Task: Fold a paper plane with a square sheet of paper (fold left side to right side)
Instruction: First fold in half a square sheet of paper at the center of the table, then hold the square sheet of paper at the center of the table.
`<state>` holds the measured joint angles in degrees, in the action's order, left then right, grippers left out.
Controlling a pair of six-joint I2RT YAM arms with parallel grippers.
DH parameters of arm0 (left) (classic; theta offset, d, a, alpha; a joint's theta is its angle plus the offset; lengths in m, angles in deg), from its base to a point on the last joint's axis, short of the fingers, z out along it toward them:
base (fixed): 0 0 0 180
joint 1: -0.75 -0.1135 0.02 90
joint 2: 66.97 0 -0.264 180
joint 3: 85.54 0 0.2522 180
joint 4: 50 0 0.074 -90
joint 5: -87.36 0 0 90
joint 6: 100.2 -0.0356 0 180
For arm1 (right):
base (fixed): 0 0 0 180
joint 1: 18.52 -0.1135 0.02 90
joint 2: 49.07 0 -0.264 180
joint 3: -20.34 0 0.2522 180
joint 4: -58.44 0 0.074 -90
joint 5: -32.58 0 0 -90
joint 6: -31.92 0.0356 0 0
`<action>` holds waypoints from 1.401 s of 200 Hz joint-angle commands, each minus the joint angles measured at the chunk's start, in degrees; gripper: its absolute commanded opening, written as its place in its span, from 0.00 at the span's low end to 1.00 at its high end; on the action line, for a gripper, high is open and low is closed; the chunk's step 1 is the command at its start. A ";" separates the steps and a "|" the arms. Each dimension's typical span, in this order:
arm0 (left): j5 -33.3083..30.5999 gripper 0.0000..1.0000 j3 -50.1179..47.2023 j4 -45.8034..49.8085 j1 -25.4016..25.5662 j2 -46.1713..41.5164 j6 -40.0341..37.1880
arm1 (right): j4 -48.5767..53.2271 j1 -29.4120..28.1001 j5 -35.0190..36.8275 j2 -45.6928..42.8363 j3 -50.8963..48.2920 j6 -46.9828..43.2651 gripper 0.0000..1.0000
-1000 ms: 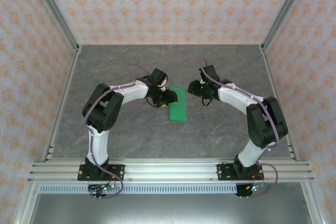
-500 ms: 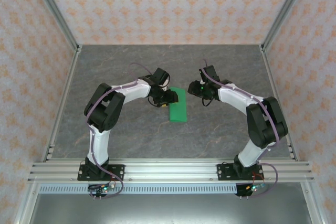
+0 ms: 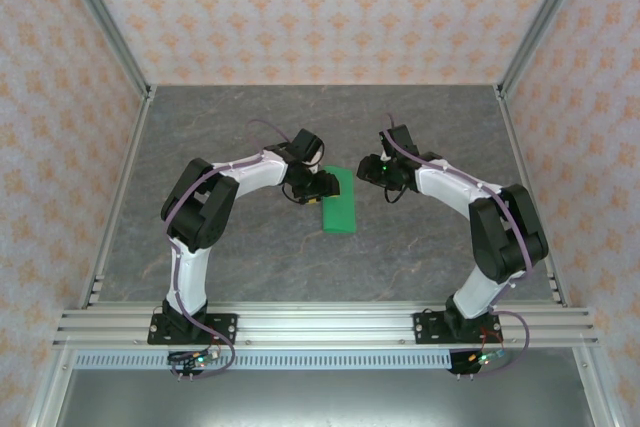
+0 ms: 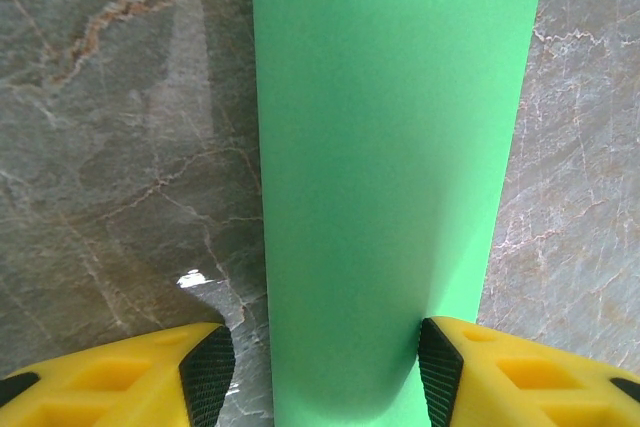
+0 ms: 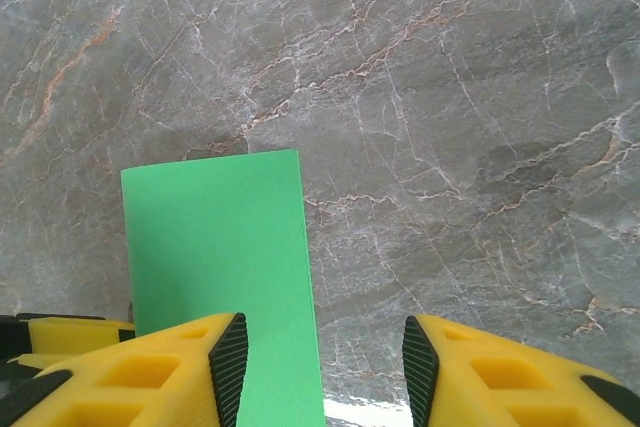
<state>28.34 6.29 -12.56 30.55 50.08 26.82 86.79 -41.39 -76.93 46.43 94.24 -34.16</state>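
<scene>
The square sheet of paper (image 3: pixel 339 202) lies flat on the table as a narrow bright green rectangle, long side running near to far. My left gripper (image 3: pixel 322 187) hovers at its left side, open. In the left wrist view the green strip (image 4: pixel 390 147) runs up between the fingers; the right pad (image 4: pixel 438 367) stands at its right edge and the left pad (image 4: pixel 208 372) is over bare table. My right gripper (image 3: pixel 370 169) is open just right of the strip's far end. Its left finger (image 5: pixel 228 362) hangs just right of the paper (image 5: pixel 215 247), its right finger over stone.
The table is grey marbled stone (image 3: pixel 250 247), fenced by aluminium posts and patterned walls (image 3: pixel 320 7). Yellow fingers of the left gripper (image 5: pixel 60 332) show low at the left of the right wrist view. Both arm bases sit on the near rail (image 3: pixel 320 325).
The left arm's elbow has shifted very slightly to the right. The paper and the right arm have not moved, and both grippers keep the same opening.
</scene>
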 commanded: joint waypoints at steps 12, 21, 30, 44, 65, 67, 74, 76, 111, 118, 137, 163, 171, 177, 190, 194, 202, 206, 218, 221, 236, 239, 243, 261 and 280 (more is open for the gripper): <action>-2.66 0.58 -0.99 1.91 1.49 5.25 -1.26 | 0.01 -0.11 -1.03 -0.39 -0.99 -0.17 0.48; -2.66 0.58 -0.98 1.91 1.50 5.29 -1.33 | -0.17 -0.16 -1.58 -0.15 -0.99 -0.03 0.48; -2.66 0.58 -0.98 1.89 1.50 5.29 -1.33 | -0.39 -0.16 -2.25 0.19 -1.03 0.10 0.46; -2.68 0.58 -0.98 1.94 1.49 5.28 -1.33 | -0.88 -0.39 -3.36 0.77 -1.08 0.40 0.44; -2.70 0.58 -0.98 1.89 1.53 5.30 -1.29 | -1.58 -0.72 -5.65 2.07 -0.91 0.71 0.38; -2.69 0.58 -0.98 1.89 1.50 5.29 -1.25 | -1.65 -0.69 -5.86 2.19 -0.90 0.82 0.37; -2.66 0.58 -0.92 1.90 1.49 5.29 -1.24 | -2.05 -0.83 -6.82 2.72 -0.82 1.08 0.35; -2.68 0.58 -0.97 1.96 1.49 5.29 -1.24 | -2.14 -0.87 -7.16 2.88 -0.82 1.18 0.35; -2.73 0.58 -0.98 1.94 1.53 5.29 -1.21 | -3.45 -1.48 -10.44 5.89 -0.46 2.40 0.14; -2.69 0.58 -0.98 1.90 1.50 5.29 -1.23 | -3.91 -1.52 -11.07 6.47 -0.37 2.68 0.11; -2.68 0.58 -0.98 1.98 1.51 5.30 -1.24 | -4.68 -1.71 -12.35 7.91 -0.12 3.26 0.08; -2.75 0.58 -0.94 1.98 1.49 5.29 -1.24 | -4.44 -1.90 -12.66 9.53 0.22 3.46 0.08; -2.77 0.58 -0.98 1.98 1.50 5.28 -1.24 | -4.40 -1.89 -12.75 9.87 0.31 3.50 0.08; -2.77 0.58 -0.99 1.98 1.53 5.29 -1.24 | -4.31 -1.86 -12.84 10.18 0.33 3.54 0.08; -2.77 0.58 -0.98 1.98 1.49 5.28 -1.31 | -4.15 -1.85 -13.01 10.74 0.43 3.52 0.08; -2.77 0.58 -0.98 1.98 1.49 5.27 -1.33 | -4.14 -1.89 -13.01 10.89 0.42 3.55 0.08; -2.77 0.58 -0.98 1.98 1.55 5.28 -1.33 | -4.07 -1.86 -13.01 11.10 0.42 3.63 0.08; -2.77 0.58 -0.98 1.98 1.53 5.26 -1.33 | -3.98 -1.92 -13.01 11.30 0.42 3.61 0.08; -2.69 0.58 -1.07 1.98 1.49 5.24 -1.33 | -3.67 -1.87 -12.84 11.71 0.57 3.58 0.08; -2.68 0.58 -1.07 1.96 1.49 5.23 -1.33 | -3.41 -1.87 -12.72 11.83 0.63 3.59 0.08; -2.68 0.58 -1.07 1.98 1.53 5.12 -1.42 | -2.21 -1.88 -12.05 12.41 0.94 3.31 0.07; -2.73 0.58 -1.07 2.07 1.49 5.09 -1.42 | -1.92 -1.86 -11.93 12.54 1.01 3.21 0.08; -2.77 0.58 -1.07 2.09 1.49 5.01 -1.42 | -1.52 -1.86 -11.75 12.72 1.09 3.15 0.08; -2.86 0.58 -1.09 2.07 1.51 4.59 -1.42 | -0.03 -1.87 -11.02 13.55 1.40 2.63 0.08; -2.94 0.58 -1.07 2.15 1.51 3.90 -1.50 | 0.96 -1.83 -10.40 14.44 1.46 2.44 0.08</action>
<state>28.12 6.53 -12.21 30.66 50.19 26.79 83.89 -42.90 -89.41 58.32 95.14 -31.15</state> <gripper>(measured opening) 0.578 0.078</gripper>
